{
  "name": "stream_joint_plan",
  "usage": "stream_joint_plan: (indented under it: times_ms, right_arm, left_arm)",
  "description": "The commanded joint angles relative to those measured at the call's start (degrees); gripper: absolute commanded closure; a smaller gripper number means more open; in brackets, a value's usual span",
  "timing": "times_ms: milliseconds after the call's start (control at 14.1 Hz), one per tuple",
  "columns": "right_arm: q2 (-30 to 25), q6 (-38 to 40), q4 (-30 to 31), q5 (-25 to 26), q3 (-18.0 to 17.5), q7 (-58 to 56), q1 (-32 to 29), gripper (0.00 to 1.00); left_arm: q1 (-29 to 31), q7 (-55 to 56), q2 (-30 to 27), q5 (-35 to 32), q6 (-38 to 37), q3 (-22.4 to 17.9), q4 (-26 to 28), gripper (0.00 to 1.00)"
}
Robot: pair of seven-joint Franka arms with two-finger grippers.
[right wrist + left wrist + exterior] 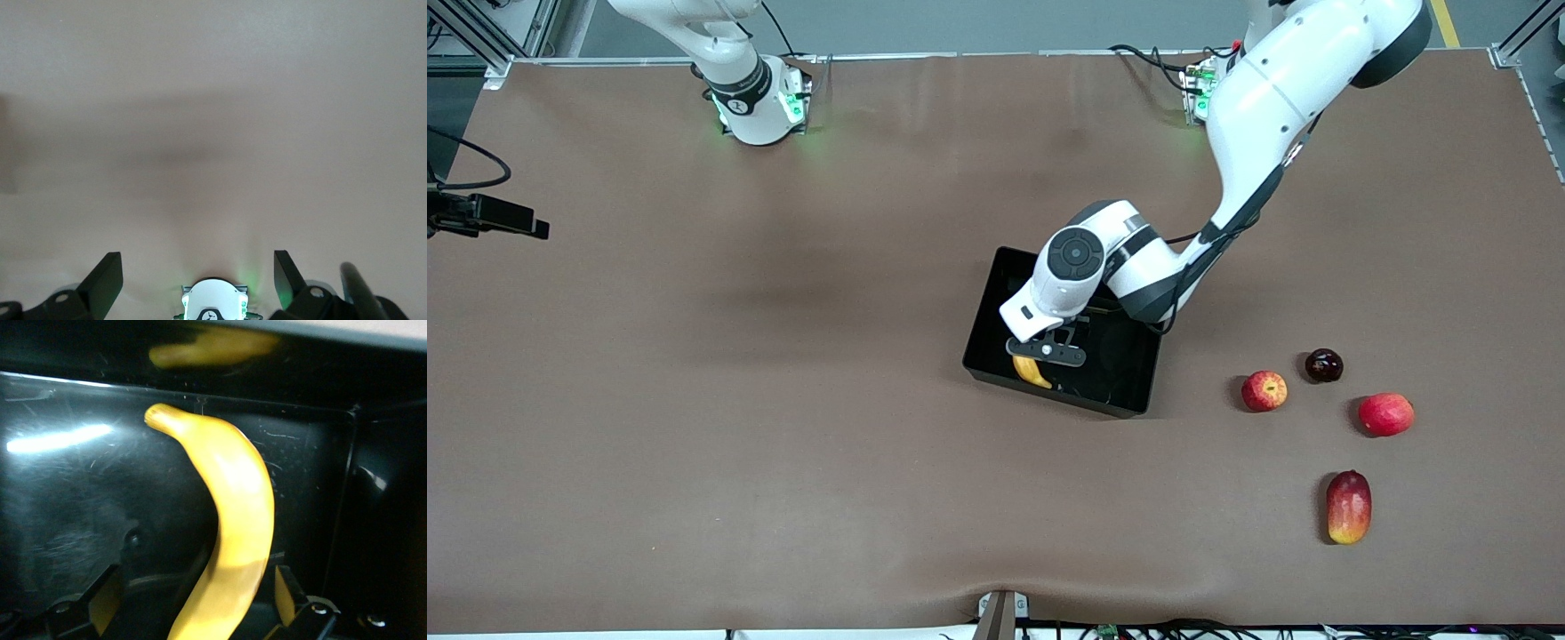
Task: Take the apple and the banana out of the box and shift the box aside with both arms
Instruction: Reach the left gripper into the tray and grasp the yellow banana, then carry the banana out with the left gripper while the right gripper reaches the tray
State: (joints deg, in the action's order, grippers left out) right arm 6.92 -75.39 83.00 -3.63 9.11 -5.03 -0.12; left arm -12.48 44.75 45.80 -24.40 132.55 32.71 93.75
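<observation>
In the middle of the brown table (694, 400) sits the black box (1129, 378), and the yellow banana (1032, 371) is down inside it, by the corner nearest the front camera and toward the right arm's end. The shiny wall of the box throws back a blurry yellow copy of the banana in the left wrist view. The left gripper (1047, 348) hangs low over that same part of the box. Its two fingers (105, 600) stand wide apart with the banana (230, 520) running between them, and I cannot tell if they touch it. The big white left arm reaches down across the box and hides much of its floor.

Out on the table, toward the left arm's end, lie four more fruits, all well apart from the box. The small red apple (1264, 390) with yellow patches is the closest to the box. A dark red round fruit (1324, 365) lies just beside it, a bit farther from the front camera. A plain red round fruit (1386, 414) lies near both. The long red and yellow mango (1348, 507) lies nearest the front camera.

The right gripper (198, 277) waits up high over the table, its fingers spread wide with nothing in them.
</observation>
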Motion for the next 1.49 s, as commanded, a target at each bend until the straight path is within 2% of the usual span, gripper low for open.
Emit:
stream_joint_plan:
  times_ms: [0,71,142,213,285,356,640,711,854,996,1138,1281,1423]
  right_arm:
    - [0.8,0.2,-0.8,0.1,-0.1,0.2,1.4,0.0]
    - [1.0,-0.9,-0.7,0.3,-0.1,0.2,2.0,0.0]
    - [1.9,-1.9,-0.7,0.6,-0.1,0.0,1.9,0.0]
    - [2.7,-3.4,-0.8,0.3,-0.1,0.0,1.6,0.0]
    - [3.8,-4.3,-0.7,0.1,-0.1,0.1,1.8,0.0]
    - [4.8,-4.4,-0.7,0.0,-0.1,0.1,2.1,0.0]
    - [7.8,-7.6,1.4,-0.1,-0.1,0.6,3.3,0.0]
    - [8.7,-8.4,2.1,-1.0,-0.1,0.8,3.1,0.0]
    - [8.8,-7.7,3.0,-6.0,-0.1,1.0,3.3,0.0]
    - [8.8,-7.4,3.0,-7.0,-0.1,2.3,6.6,0.0]
    - [8.9,-8.0,3.0,-8.0,-0.1,10.3,10.2,0.0]
    - [9.2,-10.3,3.0,-13.6,-0.1,18.7,13.6,0.0]
    - [10.6,-15.2,3.0,-14.1,-0.1,24.9,19.0,0.0]
  left_arm:
    - [-5.5,3.9,1.7,-1.5,3.6,-4.5,-0.9,0.0]
    - [-6.5,4.0,1.9,-1.4,4.1,-5.5,-1.0,0.0]
    - [-6.6,3.9,2.0,-1.5,4.2,-5.5,-0.9,0.19]
    - [-6.6,3.6,2.0,-1.5,4.1,-5.6,-0.8,0.59]
    - [-6.6,3.2,2.2,-1.5,4.1,-5.7,-0.4,0.92]
    - [-6.7,3.4,2.3,-1.5,4.1,-5.7,-0.4,1.0]
    - [-6.4,3.1,0.3,-1.7,0.3,-5.6,-1.1,1.0]
    - [-6.1,2.3,-0.4,-1.8,-0.7,-5.6,-1.2,1.0]
    - [-5.8,1.1,-3.2,-1.9,-2.8,-5.4,-1.3,1.0]
    - [-5.6,1.0,-6.7,-1.7,-4.9,-5.2,-1.3,1.0]
    - [-5.3,0.1,-9.8,-0.7,-6.4,-5.1,-1.4,1.0]
    - [-3.5,-1.0,-12.5,0.3,-7.7,-4.8,-1.4,1.0]
    - [-0.8,-5.5,-15.2,2.8,-9.6,-4.5,-1.4,1.0]
